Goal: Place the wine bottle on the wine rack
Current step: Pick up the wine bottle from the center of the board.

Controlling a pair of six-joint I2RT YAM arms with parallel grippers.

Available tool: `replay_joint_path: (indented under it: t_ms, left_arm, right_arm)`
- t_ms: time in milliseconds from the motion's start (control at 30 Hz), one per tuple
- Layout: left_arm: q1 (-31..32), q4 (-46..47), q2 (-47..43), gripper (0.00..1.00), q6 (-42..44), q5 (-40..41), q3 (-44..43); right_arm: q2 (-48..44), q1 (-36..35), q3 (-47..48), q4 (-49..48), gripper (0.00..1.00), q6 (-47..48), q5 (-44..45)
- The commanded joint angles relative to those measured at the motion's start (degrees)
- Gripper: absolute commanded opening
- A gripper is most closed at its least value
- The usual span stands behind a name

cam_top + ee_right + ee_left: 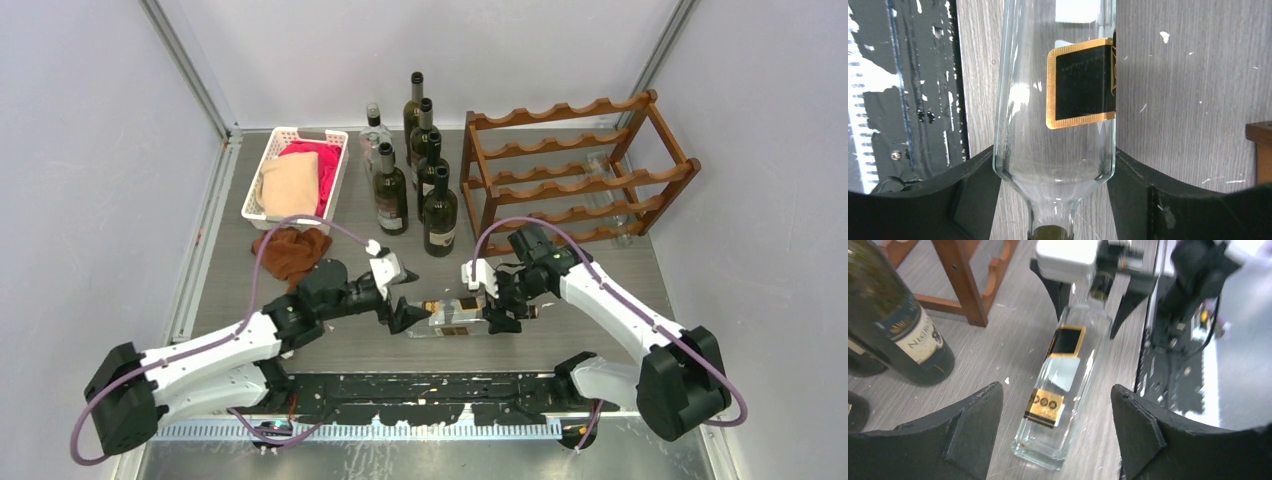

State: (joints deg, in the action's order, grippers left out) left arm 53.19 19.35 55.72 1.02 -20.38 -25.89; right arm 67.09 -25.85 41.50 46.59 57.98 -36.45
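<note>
We see the clear, square-sided glass bottle (455,318) with gold-and-black labels held over the grey table (225,270) between the two arms. Its neck points toward the right arm, and it is well apart from the reddish-brown wine rack (560,110) standing at the back right. The right gripper (495,308) is clamped across the bottle's shoulder, one finger pressed against each side just above the neck. The left gripper (412,318) sits at the bottle's base with its fingers spread wide, clear of the glass on both sides.
</note>
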Motion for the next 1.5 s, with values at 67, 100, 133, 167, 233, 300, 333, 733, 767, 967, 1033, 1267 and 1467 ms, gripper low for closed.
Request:
replay_joint_path:
  t_ms: [67,100,133,167,233,300,333,733,767,967,1033,1267,1467]
  left_arm:
    - [0.02,-16.84,-4.97,0.78,-25.72,6.29,-18.48]
    - [-0.01,-17.62,-5.05,0.77,-29.21,6.88,-21.12]
    - [0.00,-17.98,-5.17,0.76,-32.97,8.04,-23.43]
    - [0.01,-18.33,-5.25,0.76,-36.52,9.34,-25.62]
    - [0.06,-18.25,-5.09,0.73,-41.82,11.76,-29.61]
    - [0.18,-20.61,-3.86,0.73,-46.69,14.33,-34.87]
    - [0.67,-23.15,-2.85,0.73,-50.26,15.99,-39.24]
    - [19.50,-47.47,13.10,0.75,-56.49,46.02,-71.65]
    - [20.32,-48.26,14.11,0.75,-56.48,46.70,-73.56]
    - [24.31,-50.51,18.05,0.75,-54.82,49.87,-81.25]
    - [25.64,-50.89,18.59,0.75,-53.90,51.43,-82.63]
    - [27.64,-51.96,19.28,0.75,-52.05,53.22,-84.69]
    - [27.68,-51.25,14.14,0.86,-41.20,55.58,-76.92]
  right_arm:
    - [-4.00,3.95,6.91,8.20,0.01,1.15,-9.35]
    - [-4.25,4.46,7.31,9.68,0.01,1.37,-9.86]
    - [-4.47,4.88,7.69,10.61,0.01,1.61,-10.32]
    - [-4.68,5.41,7.92,11.35,0.01,1.94,-10.82]
    - [-5.44,6.04,8.35,12.20,0.01,2.21,-11.15]
    - [-6.26,6.86,8.73,12.74,0.01,2.16,-11.67]
    - [-6.62,7.63,8.96,13.23,0.01,2.18,-12.18]
    - [-8.52,13.46,11.99,19.41,0.01,4.73,-19.35]
    - [-8.42,13.56,12.02,19.46,0.01,4.77,-19.41]
    - [-9.02,14.96,12.03,19.86,0.01,4.91,-20.18]
    - [-9.39,15.50,12.04,20.11,0.01,5.07,-20.41]
    - [-9.72,17.24,12.37,22.55,0.01,6.77,-20.75]
    - [-7.95,18.83,15.37,28.55,0.01,9.27,-16.88]
